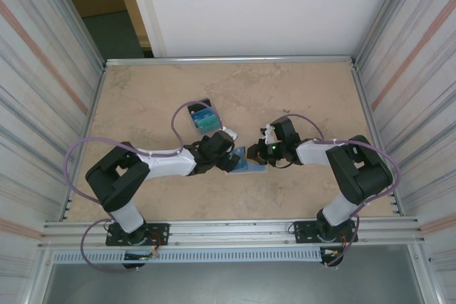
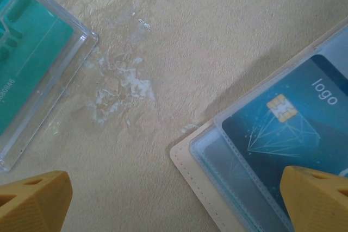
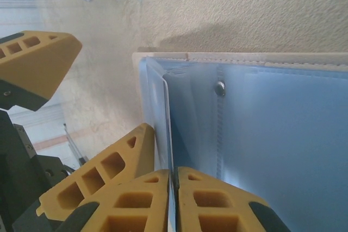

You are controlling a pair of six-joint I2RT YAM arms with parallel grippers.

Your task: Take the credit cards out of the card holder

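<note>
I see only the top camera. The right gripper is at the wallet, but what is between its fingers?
Observer: In its wrist view the right gripper is pinched on a thin sheet standing up from the wallet; card or plastic page, I cannot tell.
Operator: And the other arm?
Observer: The left gripper is wide open, one finger over a blue card with a chip.
Operator: Is that card out?
Observer: No, it seems to sit in a clear pocket of the wallet.

Matt mottled tabletop (image 2: 217, 36); card holder (image 2: 217, 156) w/ glossy clear-plastic sleeves, stitched beige cover, prob. faux leather.
</note>
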